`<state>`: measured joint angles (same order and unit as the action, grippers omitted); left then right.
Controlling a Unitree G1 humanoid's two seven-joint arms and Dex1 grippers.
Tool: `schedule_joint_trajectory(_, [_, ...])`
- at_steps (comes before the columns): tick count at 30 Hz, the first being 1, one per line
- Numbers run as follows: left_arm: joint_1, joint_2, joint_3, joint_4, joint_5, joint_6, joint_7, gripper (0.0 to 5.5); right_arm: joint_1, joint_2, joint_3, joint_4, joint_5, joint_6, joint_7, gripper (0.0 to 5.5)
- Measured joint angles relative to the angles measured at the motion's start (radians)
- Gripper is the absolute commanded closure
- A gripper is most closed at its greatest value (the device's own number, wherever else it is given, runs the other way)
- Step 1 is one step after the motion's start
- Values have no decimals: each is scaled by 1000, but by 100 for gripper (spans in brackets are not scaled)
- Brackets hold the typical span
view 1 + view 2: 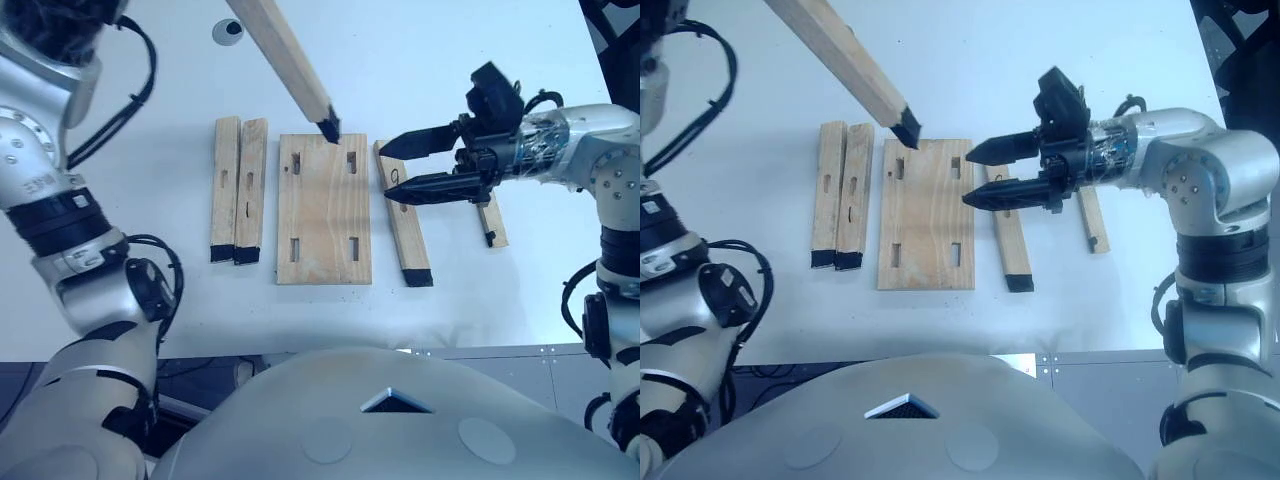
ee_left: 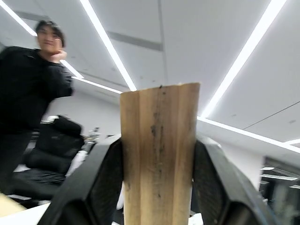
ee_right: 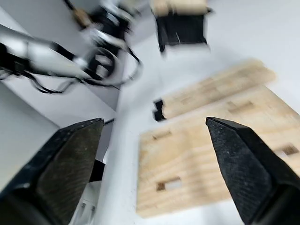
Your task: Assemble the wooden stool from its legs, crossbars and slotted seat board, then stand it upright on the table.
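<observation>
Leg (image 1: 290, 55) clamped in left hand (image 2: 159, 154) slants down from far left, black tip (image 1: 328, 128) at far edge of seat board (image 1: 322, 215) flat on counter (image 1: 450, 40); right hand (image 1: 385, 168) gapes open, just right

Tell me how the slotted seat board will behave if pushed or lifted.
Probably stiff: the seat board is a flat wooden slab. Lying flat on the smooth table, it would likely slide, not roll or tip. Seemingly wider than the open right gripper, it may need an edge grip.
</observation>
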<state>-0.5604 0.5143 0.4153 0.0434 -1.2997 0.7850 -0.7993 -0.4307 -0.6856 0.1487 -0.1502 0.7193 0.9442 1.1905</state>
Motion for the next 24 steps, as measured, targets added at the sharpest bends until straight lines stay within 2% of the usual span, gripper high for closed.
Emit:
schedule_joint_trajectory(3, [17, 8, -3, -80, 114, -79, 57, 349, -51, 62, -58, 233, -96, -85, -192, 251])
schedule_joint_trajectory(7, [117, -29, -51, -294, 176, -117, 110, 349, -277, 163, -233, 648, -180, -239, -494, 322])
schedule_joint_trajectory(10, [197, -32, -45, -360, 186, -127, 140, 349, -421, 165, -348, 876, -186, -324, -627, 368])
schedule_joint_trajectory(15, [391, -41, -113, -499, 180, -93, 113, 349, -462, 166, -383, 1043, -251, -424, -679, 445])
schedule_joint_trajectory(20, [468, -4, -133, -606, 212, -95, 130, 349, -507, 167, -380, 1104, -297, -467, -637, 532])
schedule_joint_trajectory(24, [580, 47, -115, -643, 158, -59, 99, 349, -540, 166, -372, 1140, -335, -474, -597, 550])
